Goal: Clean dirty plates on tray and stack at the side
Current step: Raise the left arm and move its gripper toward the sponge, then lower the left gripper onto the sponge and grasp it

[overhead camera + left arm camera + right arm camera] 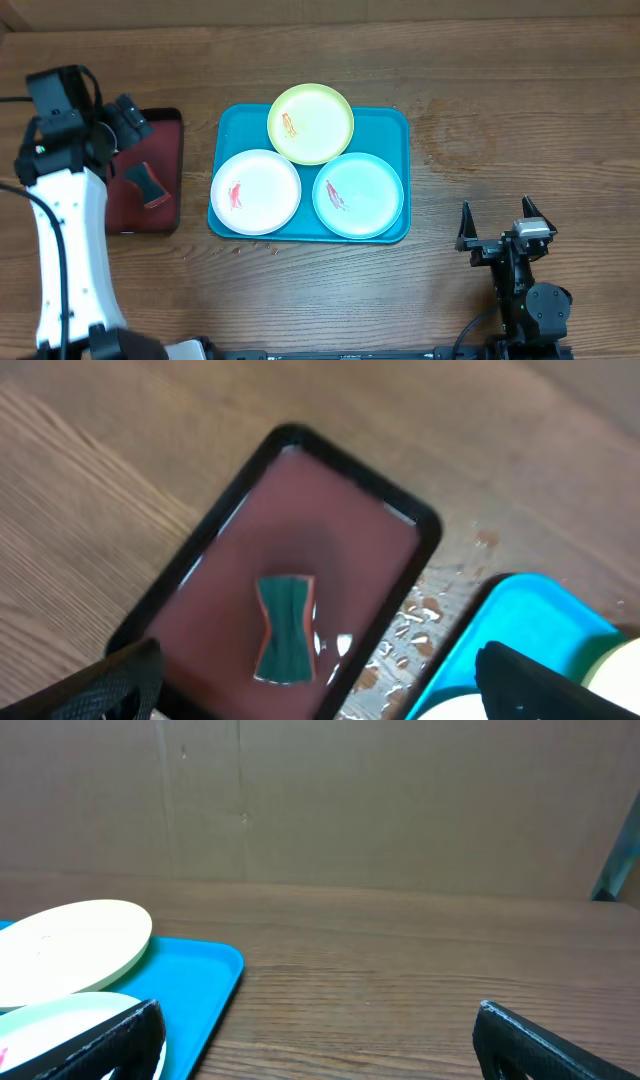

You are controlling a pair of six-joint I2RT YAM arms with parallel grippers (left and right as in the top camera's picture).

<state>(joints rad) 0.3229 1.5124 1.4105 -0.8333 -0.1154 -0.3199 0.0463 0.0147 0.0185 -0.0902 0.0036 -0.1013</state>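
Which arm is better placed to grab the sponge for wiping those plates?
Left. The left gripper hovers open right above the sponge in the red tray, straddling it in the wrist view. The right gripper sits open on the far side of the blue tray.

Turquoise tray (505, 615) cut off at the edge; blurred block (285, 628), perhaps a sponge.

Smooth, glossy turquoise plastic tray (385, 125). Smooth yellow-green plastic plate (311, 123), white plastic plate (256, 192), pale mint plastic plate (358, 195). Matt, grained brown wooden table (520, 120). Shiny, wet-looking dark red black-rimmed tray (340, 530).
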